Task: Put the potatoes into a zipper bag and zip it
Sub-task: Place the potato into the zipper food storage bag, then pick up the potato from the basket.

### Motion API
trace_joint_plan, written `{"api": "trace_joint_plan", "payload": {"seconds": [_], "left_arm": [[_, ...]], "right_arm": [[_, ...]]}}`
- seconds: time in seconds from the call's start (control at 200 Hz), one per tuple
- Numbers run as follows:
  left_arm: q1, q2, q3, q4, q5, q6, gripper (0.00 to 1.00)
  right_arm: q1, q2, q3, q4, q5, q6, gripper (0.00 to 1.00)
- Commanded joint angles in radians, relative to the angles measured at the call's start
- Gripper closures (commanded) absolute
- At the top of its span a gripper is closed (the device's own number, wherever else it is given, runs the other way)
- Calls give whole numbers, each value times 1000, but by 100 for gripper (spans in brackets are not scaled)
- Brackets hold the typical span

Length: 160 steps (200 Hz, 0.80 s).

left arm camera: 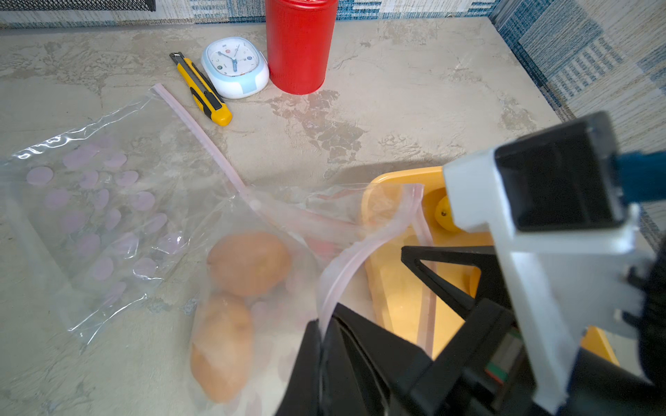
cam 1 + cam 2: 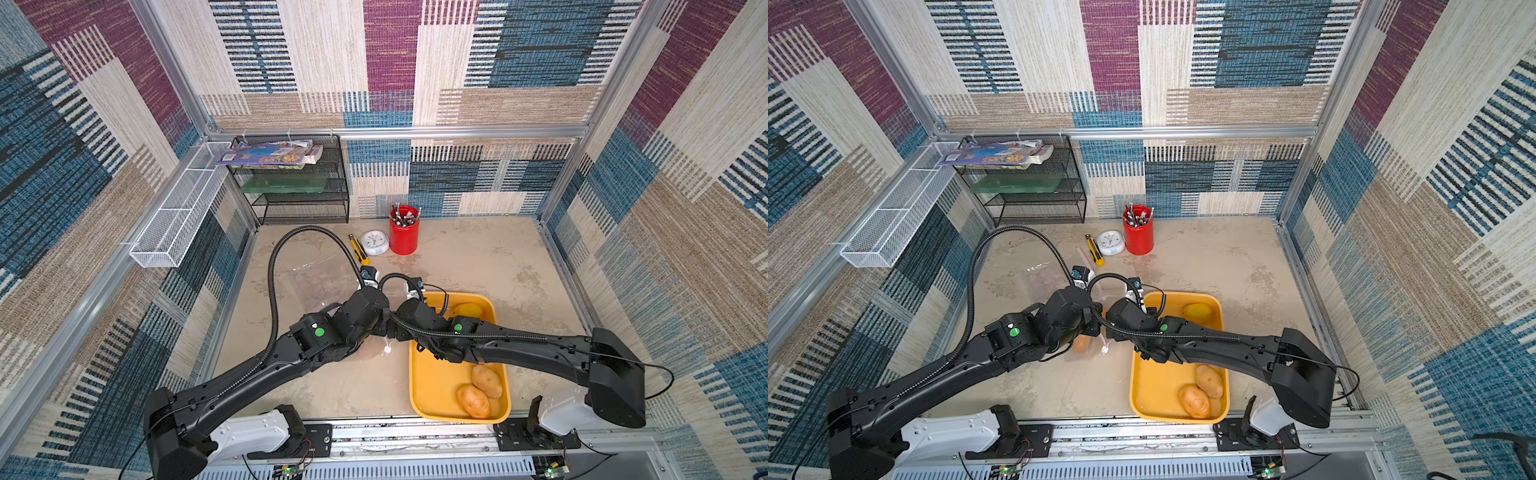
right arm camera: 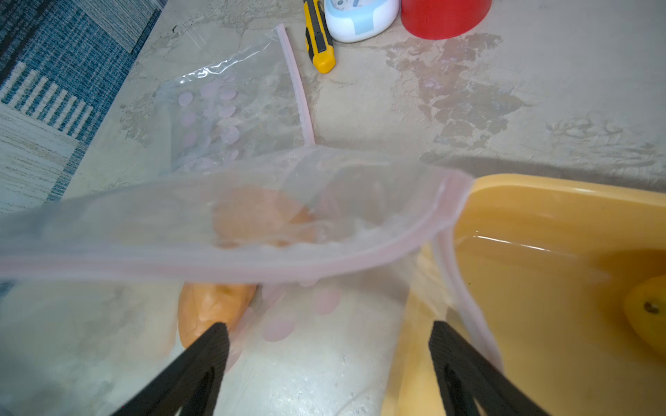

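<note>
My left gripper (image 1: pixel 324 317) is shut on the pink zip rim of a clear zipper bag (image 1: pixel 274 230), holding its mouth up beside the yellow tray (image 2: pixel 432 395). Two tan potatoes (image 1: pixel 248 263) (image 1: pixel 221 345) lie inside that bag. My right gripper (image 3: pixel 328 326) stands open over the bag's mouth (image 3: pixel 252 259) with nothing between its fingers. A potato (image 3: pixel 212 306) lies just beyond one fingertip. In the tray are two tan potatoes (image 2: pixel 486 380) (image 2: pixel 473 401) near the front and a yellow fruit (image 2: pixel 467 309) at the back. In both top views the wrists hide the grippers.
A second dotted bag (image 1: pixel 90 216) lies flat to the left of the held one. Behind stand a yellow utility knife (image 2: pixel 358 250), a white clock (image 2: pixel 375 242) and a red pen cup (image 2: pixel 404 232). A black mesh shelf (image 2: pixel 299 183) and a white wire basket (image 2: pixel 178 208) line the back left.
</note>
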State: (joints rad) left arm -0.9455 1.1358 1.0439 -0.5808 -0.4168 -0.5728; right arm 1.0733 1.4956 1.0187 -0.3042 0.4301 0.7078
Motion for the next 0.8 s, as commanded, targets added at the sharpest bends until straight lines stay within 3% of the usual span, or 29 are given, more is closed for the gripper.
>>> {"api": "trace_joint_plan", "payload": {"seconds": [0.0, 0.316, 0.516, 0.796], "left_arm": [[-1, -6, -1, 12, -22, -6, 100], [0, -1, -4, 16, -19, -7, 100], [0, 5, -2, 17, -16, -8, 100], [1, 2, -4, 14, -19, -8, 100]], "right_arm": [[4, -40, -14, 36, 22, -24, 10], [0, -298, -148, 112, 22, -58, 4], [-25, -439, -220, 67, 56, -44, 1], [-233, -666, -412, -6, 104, 16, 4]]}}
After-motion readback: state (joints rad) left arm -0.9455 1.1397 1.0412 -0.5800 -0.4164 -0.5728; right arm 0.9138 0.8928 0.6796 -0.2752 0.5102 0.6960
